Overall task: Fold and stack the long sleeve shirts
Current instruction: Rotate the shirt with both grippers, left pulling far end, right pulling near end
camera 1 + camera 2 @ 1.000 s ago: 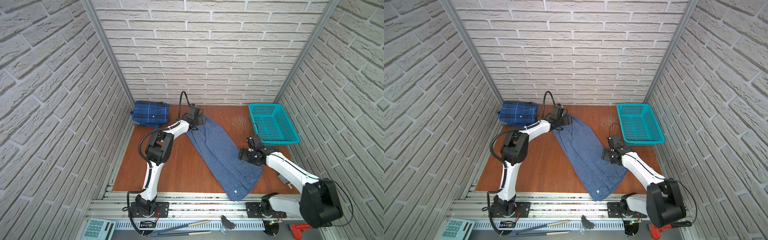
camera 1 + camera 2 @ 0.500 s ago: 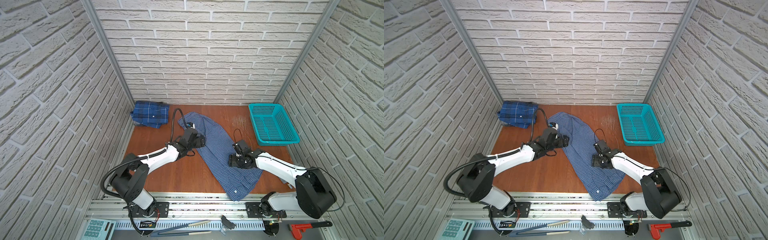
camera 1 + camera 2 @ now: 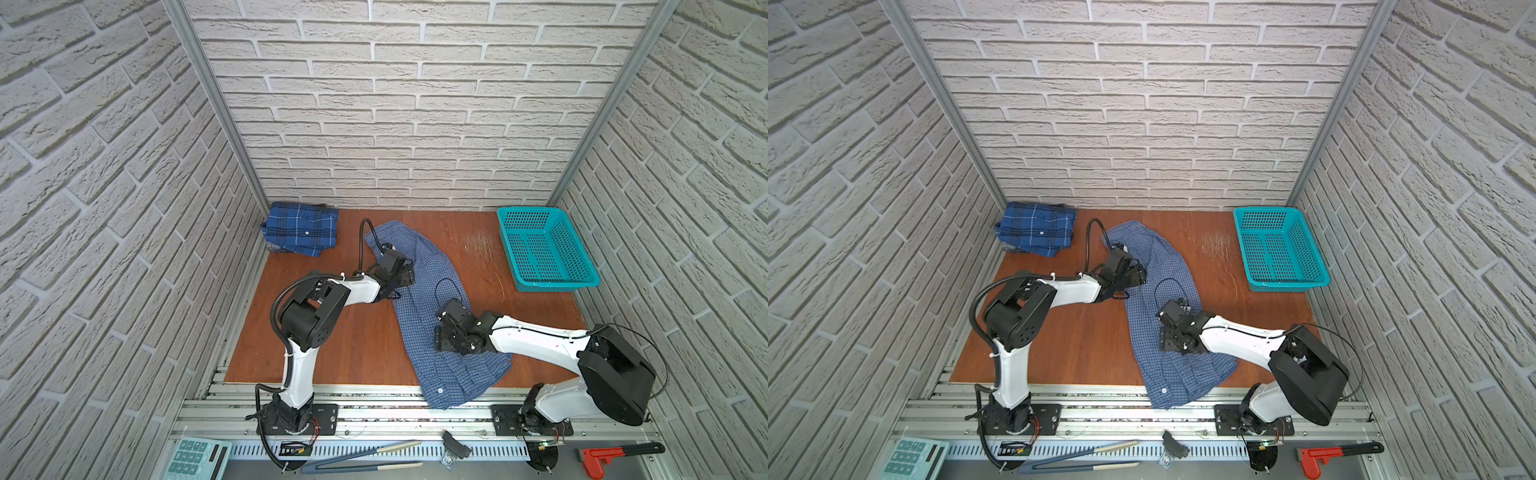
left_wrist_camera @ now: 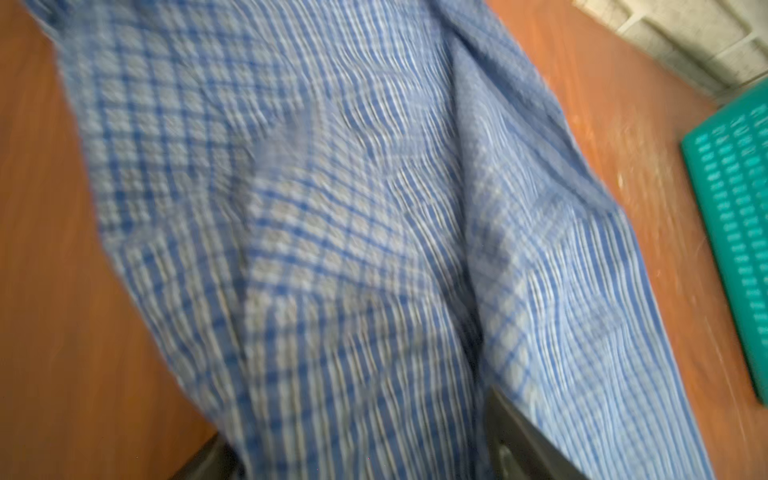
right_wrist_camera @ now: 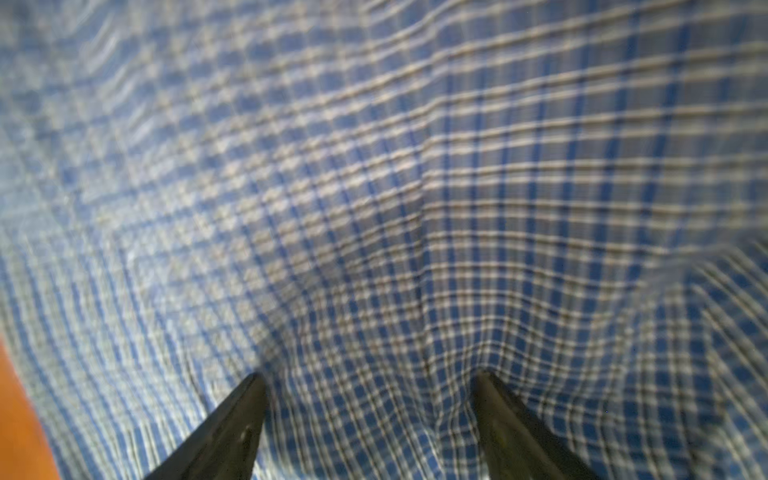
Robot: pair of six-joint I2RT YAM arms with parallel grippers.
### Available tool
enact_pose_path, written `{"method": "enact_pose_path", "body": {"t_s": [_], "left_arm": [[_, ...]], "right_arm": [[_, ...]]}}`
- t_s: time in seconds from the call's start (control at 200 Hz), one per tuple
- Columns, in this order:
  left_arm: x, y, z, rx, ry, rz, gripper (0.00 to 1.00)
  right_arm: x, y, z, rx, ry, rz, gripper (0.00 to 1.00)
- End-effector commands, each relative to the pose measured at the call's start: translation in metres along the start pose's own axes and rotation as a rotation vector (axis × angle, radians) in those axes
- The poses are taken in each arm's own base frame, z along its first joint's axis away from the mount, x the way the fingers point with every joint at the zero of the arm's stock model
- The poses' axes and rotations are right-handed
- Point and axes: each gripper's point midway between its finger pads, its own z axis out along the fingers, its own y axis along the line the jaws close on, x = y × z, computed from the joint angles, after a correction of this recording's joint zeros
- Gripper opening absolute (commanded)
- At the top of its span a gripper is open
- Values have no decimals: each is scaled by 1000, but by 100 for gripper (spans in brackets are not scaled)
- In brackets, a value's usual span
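Here we see the light-blue checked shirt (image 3: 415, 324) spread diagonally mid-table, probably flattened for folding; the plaid shirt (image 3: 300, 227) lies folded far left. Both arms stretch low over the cloth, the left gripper (image 3: 405, 276) farther and the right gripper (image 3: 442, 332) nearer, each with its jaws apart.

Folded royal-blue plaid cloth shirt (image 3: 300, 227) back-L on brown wooden tabletop (image 3: 357, 340); light-blue fine-check cloth shirt (image 3: 430, 266) diagonal thru centre, front end over table's edge; teal perforated plastic basket (image 3: 544, 253) back-R, well apart.
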Motion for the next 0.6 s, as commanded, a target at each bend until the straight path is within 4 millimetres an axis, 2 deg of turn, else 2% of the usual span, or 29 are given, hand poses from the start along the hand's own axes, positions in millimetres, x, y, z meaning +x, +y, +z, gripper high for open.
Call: {"method": "enact_pose_path", "body": {"t_s": [0.0, 0.08, 0.17, 0.235, 0.32, 0.405, 0.445, 0.515, 0.595], "left_arm": [[-22, 5, 30, 42, 3, 11, 79], [-48, -2, 40, 66, -6, 43, 78], [-67, -9, 36, 85, -2, 72, 82], [-68, -6, 19, 82, 4, 75, 83], [-65, -3, -21, 117, -10, 73, 87], [-46, 8, -69, 98, 9, 71, 94], [-36, 6, -98, 104, 2, 80, 95], [0, 8, -138, 75, 18, 105, 98], [48, 14, -174, 63, 46, 83, 98]], "right_arm": [[6, 39, -13, -95, 15, 45, 82], [5, 52, -28, -123, 16, 30, 83], [-2, 44, -47, -114, -32, 37, 85], [-2, 23, -54, -63, -63, 45, 85], [8, -13, -55, 35, -74, 59, 86], [18, -43, -53, 93, -73, 66, 86], [22, -57, -50, 125, -80, 78, 86], [27, -73, -44, 139, -75, 93, 85], [34, -77, -37, 116, -58, 94, 85]]}}
